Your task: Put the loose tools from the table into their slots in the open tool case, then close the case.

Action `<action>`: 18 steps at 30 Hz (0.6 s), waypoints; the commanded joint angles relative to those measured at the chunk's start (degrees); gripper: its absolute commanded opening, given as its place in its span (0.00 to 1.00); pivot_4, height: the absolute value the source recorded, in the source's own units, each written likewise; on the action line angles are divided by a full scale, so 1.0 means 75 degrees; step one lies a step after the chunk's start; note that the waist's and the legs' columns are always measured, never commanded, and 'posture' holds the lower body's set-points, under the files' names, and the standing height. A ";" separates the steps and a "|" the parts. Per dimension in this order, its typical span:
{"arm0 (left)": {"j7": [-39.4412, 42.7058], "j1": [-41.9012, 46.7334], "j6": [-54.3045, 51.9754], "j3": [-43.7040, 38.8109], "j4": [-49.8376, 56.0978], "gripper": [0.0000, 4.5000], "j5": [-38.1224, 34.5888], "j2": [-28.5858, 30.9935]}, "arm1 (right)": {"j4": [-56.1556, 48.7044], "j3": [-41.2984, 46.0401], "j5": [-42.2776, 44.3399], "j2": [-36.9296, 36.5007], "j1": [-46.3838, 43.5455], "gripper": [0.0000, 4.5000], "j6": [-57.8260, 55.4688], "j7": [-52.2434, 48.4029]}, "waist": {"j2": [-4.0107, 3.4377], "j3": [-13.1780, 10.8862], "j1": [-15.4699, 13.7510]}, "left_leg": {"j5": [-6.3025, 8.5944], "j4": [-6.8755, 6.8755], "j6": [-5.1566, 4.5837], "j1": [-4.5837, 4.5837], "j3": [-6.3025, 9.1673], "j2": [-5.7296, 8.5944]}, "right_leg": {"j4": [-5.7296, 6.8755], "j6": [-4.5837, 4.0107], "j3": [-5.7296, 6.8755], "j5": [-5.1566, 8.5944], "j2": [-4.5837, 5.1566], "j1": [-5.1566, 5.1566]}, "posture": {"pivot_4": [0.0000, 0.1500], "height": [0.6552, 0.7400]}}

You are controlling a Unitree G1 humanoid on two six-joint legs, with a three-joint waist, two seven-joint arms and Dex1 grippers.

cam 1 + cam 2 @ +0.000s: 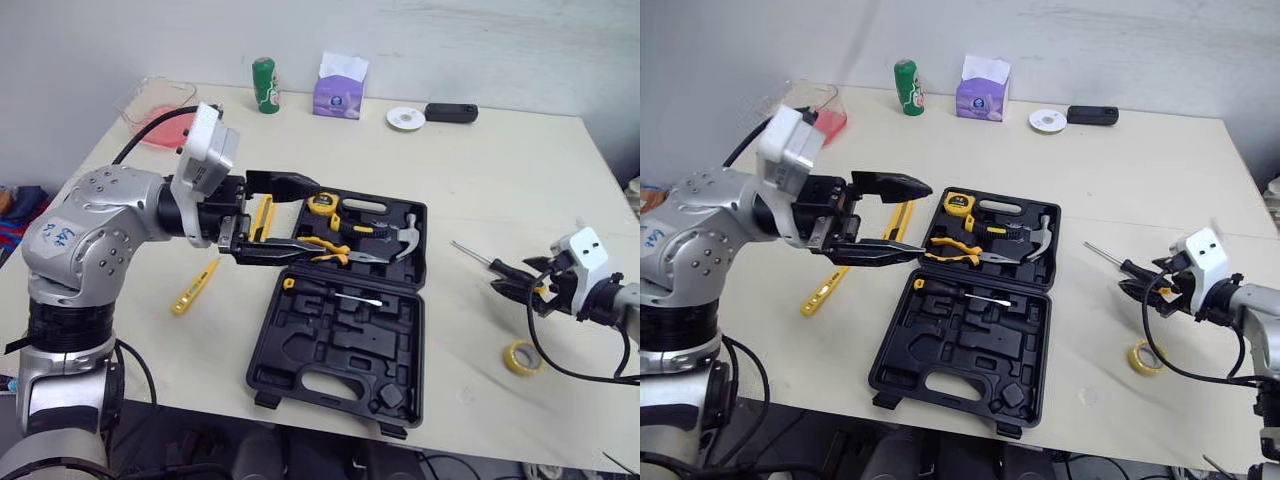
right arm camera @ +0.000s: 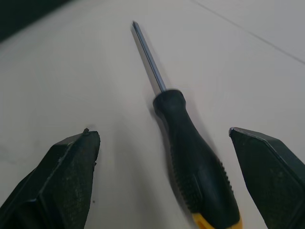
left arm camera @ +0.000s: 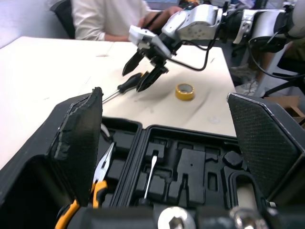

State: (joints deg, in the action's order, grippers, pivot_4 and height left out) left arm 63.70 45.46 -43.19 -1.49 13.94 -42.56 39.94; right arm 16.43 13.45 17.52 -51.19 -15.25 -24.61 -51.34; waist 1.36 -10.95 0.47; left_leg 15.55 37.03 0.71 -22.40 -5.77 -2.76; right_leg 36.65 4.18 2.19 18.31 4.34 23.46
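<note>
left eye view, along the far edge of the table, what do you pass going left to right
clear container with pink inside → green can → purple tissue box → white disc → black oblong device

Left gripper (image 1: 927, 220) and right gripper (image 2: 162, 132) gape wide.

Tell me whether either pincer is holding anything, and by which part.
Nothing is held. The open right pincer straddles the black-handled, yellow-ended screwdriver without touching it; the open left pincer hovers over the open black plastic tool case.
</note>
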 commanded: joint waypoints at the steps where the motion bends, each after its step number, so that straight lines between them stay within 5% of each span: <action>1: -0.0013 0.0166 0.0134 0.0008 0.0162 1.00 -0.0017 -0.0048 | 0.0004 -0.0009 -0.0259 0.0082 -0.0089 0.83 0.0200 0.0365 | 0.0000 0.0000 0.0009 | -0.0001 0.0002 0.0002 0.0000 -0.0001 -0.0001 | 0.0004 0.0000 -0.0003 0.0000 -0.0002 0.0001 | 1.00 0.82; 6: 0.0056 0.0109 0.0055 0.0004 0.0246 1.00 -0.0144 -0.0073 | -0.0359 0.0028 -0.0147 0.0177 0.0092 0.28 -0.0101 0.0485 | 0.0000 0.0000 0.0004 | -0.0002 0.0012 0.0004 0.0004 -0.0002 0.0000 | 0.0019 0.0000 -0.0011 0.0001 0.0000 0.0002 | 1.00 0.82; 7: 0.0084 0.0075 0.0111 0.0047 0.0236 1.00 -0.0076 -0.0068 | -0.0426 0.0076 -0.0103 0.0201 0.0122 0.24 -0.0126 0.0503 | 0.0000 0.0000 0.0001 | -0.0002 0.0013 0.0004 0.0004 -0.0002 0.0001 | 0.0020 0.0001 -0.0012 0.0001 0.0000 0.0002 | 1.00 0.82; 18: 0.0241 -0.0149 0.0337 0.0197 0.0067 1.00 0.0256 0.0157 | -0.1979 0.0889 0.0816 0.0269 0.0293 0.24 -0.0950 0.0629 | -0.0001 0.0001 0.0002 | -0.0002 0.0013 0.0004 0.0004 -0.0007 0.0001 | 0.0027 0.0001 -0.0016 0.0002 0.0000 0.0005 | 1.00 0.82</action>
State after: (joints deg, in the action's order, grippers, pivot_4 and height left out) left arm 64.77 44.76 -41.54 0.44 13.67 -41.21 39.91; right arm 6.22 16.83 20.75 -48.68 -12.51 -30.33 -46.60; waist 1.35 -10.95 0.48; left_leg 15.53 37.11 0.74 -22.34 -5.84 -2.75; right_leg 36.86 4.19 2.06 18.32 4.33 23.50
